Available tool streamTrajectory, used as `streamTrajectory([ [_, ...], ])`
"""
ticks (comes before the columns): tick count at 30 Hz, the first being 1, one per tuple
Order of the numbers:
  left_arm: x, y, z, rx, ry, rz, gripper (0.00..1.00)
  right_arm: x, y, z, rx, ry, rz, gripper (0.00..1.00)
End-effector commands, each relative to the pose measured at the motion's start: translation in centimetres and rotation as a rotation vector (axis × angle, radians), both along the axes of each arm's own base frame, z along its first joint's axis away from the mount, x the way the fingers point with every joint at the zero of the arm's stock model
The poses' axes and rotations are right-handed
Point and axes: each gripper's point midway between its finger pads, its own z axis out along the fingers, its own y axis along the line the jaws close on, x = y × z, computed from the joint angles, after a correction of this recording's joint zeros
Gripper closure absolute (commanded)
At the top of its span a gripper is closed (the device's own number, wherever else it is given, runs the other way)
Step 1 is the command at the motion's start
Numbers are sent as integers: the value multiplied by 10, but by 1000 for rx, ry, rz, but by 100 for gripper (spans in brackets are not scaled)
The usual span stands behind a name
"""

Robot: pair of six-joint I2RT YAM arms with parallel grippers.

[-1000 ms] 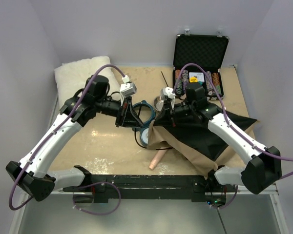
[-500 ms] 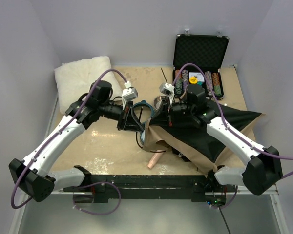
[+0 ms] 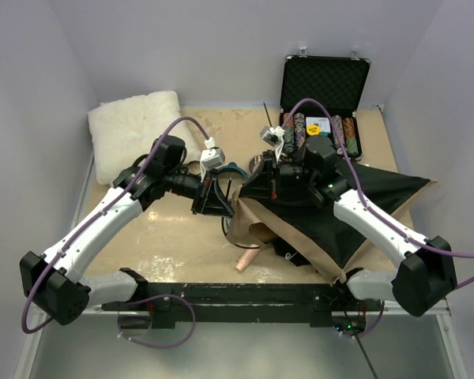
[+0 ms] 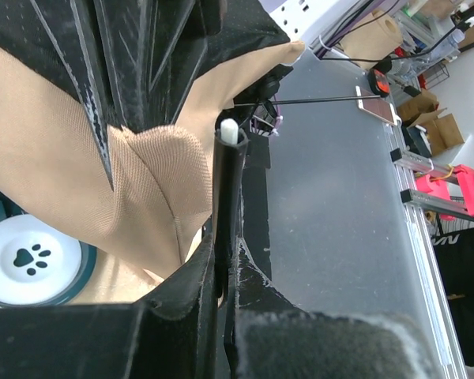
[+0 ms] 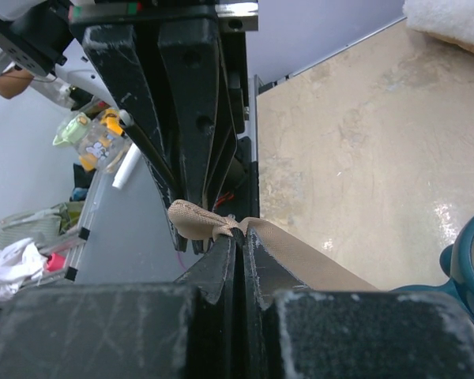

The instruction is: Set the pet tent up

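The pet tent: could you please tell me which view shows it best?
Top external: most of the collapsed pet tent is visible. Left wrist shows close-up fabric and a pole; right wrist, a pinched tan strap.

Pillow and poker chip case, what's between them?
In the top view, bare tabletop, crossed by the left arm's purple cable and a thin dark pole beside the case.

Pale lilac walls [image 3: 221, 47] on three sides; worn beige tabletop [image 3: 166, 237] (scuffed, patchy sheen).
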Motion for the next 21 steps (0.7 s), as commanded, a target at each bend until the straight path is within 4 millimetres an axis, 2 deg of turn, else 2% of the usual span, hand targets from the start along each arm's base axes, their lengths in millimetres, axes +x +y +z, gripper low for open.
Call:
streamTrajectory([
  [1, -48, 21, -62, 248, 389, -8, 100, 20, -9, 138, 317, -359, -167, 100],
  [8, -60, 24, -75, 275, 428, -24, 100, 34, -14, 157, 371, -367, -213, 100],
  [21, -76, 32, -94, 314, 498, -31, 100, 39, -20, 175, 434, -365, -237, 100],
])
